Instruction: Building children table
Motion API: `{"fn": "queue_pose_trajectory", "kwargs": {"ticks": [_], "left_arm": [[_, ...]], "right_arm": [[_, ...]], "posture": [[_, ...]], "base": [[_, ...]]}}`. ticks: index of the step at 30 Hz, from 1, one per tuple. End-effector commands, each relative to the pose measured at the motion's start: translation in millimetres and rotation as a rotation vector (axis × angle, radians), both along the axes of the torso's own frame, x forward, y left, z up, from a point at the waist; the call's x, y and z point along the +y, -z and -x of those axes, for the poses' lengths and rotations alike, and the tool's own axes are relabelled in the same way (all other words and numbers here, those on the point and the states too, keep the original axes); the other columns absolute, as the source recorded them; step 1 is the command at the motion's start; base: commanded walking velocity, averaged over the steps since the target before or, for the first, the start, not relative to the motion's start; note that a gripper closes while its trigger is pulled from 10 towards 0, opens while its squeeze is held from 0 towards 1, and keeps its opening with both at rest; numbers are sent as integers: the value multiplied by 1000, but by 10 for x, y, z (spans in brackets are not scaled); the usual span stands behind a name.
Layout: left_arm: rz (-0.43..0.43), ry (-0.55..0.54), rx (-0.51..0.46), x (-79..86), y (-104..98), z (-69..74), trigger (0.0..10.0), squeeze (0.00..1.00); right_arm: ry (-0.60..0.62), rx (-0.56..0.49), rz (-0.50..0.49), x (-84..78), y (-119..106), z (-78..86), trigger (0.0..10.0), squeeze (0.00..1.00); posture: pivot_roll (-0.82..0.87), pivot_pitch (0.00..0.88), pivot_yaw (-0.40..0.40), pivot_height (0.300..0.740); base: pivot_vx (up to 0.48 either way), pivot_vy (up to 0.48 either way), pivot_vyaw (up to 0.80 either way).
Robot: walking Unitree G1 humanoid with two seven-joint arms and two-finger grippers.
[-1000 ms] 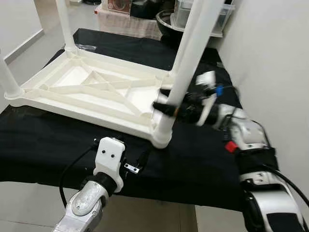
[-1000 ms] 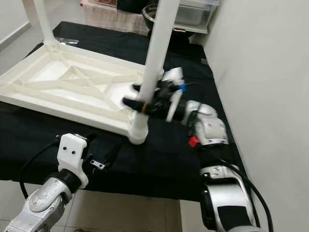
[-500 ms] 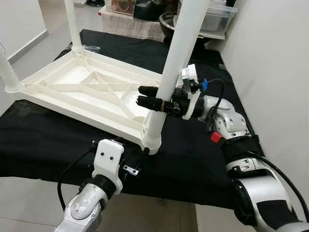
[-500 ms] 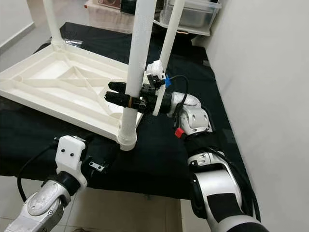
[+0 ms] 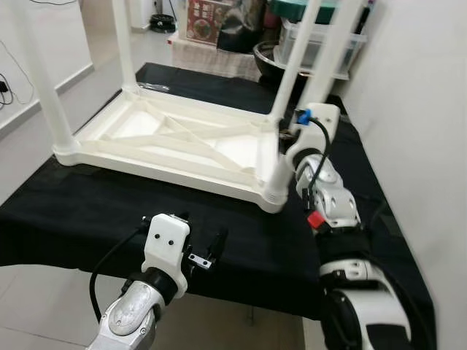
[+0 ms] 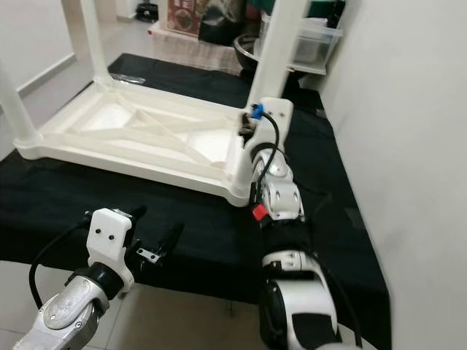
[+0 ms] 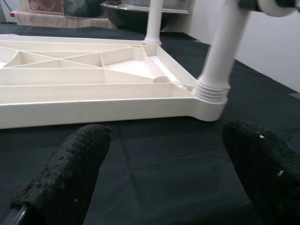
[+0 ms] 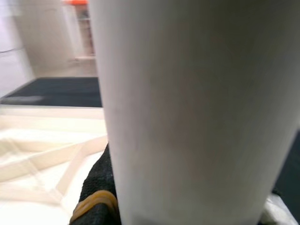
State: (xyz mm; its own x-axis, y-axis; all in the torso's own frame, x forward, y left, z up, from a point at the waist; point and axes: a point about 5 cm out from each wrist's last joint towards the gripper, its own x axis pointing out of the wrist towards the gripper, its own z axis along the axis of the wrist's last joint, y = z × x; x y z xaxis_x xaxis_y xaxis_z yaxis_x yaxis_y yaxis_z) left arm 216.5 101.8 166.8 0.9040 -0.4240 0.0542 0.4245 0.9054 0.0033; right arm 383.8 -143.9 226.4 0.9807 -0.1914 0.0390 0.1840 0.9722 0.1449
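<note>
At centre frame, the near-right table leg (image 5: 276, 149), as a second ago, is seen upright in the corner socket of the upturned white tabletop (image 5: 175, 138), gripped by the right gripper (image 8: 101, 197) while the left gripper (image 7: 159, 173) hovers open below.

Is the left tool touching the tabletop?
No. In the left wrist view the left tool hangs open over the black cloth, with a strip of cloth between its fingers and the tabletop.
</note>
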Motion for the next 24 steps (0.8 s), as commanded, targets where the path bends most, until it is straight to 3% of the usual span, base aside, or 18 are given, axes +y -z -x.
{"fn": "queue_pose_trajectory", "kwargs": {"ticks": [1, 2, 3, 4, 5, 6, 7, 8, 12, 13, 16, 18, 21, 24], "left_arm": [[3, 11, 7, -38, 27, -2, 10000, 0], [5, 9, 6, -38, 24, -6, 10000, 0], [5, 9, 6, -38, 24, -6, 10000, 0], [3, 9, 5, -37, 22, -6, 10000, 0], [3, 9, 5, -37, 22, -6, 10000, 0], [2, 8, 5, -35, 24, -6, 10000, 0], [2, 8, 5, -35, 24, -6, 10000, 0], [0, 6, 5, -28, 26, -6, 10000, 0], [-2, 2, 4, -10, 31, -11, 10000, 0], [-2, 3, 3, -12, 34, -17, 10000, 0], [-2, 4, 2, -15, 37, -22, 10000, 0], [-1, 15, -1, -41, 38, -29, 10000, 0], [0, 20, -2, -52, 39, -33, 10000, 0], [0, 20, -4, -50, 44, -48, 10000, 0]], "right_arm": [[134, 173, -33, -106, 345, 94, 0, 0], [160, 184, -52, 4, 357, 123, 0, 0], [160, 184, -52, 4, 357, 123, 0, 0], [143, 184, -100, 147, 361, 131, 0, 0], [143, 184, -100, 147, 361, 131, 0, 0], [129, 170, -121, 250, 341, 126, 3137, 0], [129, 170, -121, 250, 341, 126, 3137, 0], [65, 127, -155, 343, 291, 105, 10000, 1000], [10, -9, -121, 311, 84, 63, 10000, 1000], [5, -59, -103, 219, -2, 41, 10000, 0], [1, -89, -95, 159, -60, 35, 10000, 0], [-193, -201, -37, 61, -173, 10, 10000, 0], [-283, -240, -1, 26, -195, 11, 10000, 0], [-746, -149, -112, 16, -84, 50, 10000, 0]], "posture": [[120, 86, -133, 740], [126, 84, -134, 740], [126, 84, -134, 740], [126, 83, -135, 740], [126, 83, -135, 740], [128, 82, -136, 740], [128, 82, -136, 740], [128, 76, -139, 740], [121, 59, -141, 740], [119, 48, -137, 740], [119, 48, -137, 740], [114, 43, -133, 740], [112, 39, -130, 740], [114, 40, -133, 740]], "base": [[0, 0, 0], [0, 0, 0], [0, 0, 0], [0, 0, 0], [0, 0, 0], [0, 0, 0], [0, 0, 0], [0, 0, 0], [0, 0, 0], [0, 0, 0], [0, 0, 0], [0, 0, 0], [0, 0, 0], [0, 0, 0]]}}
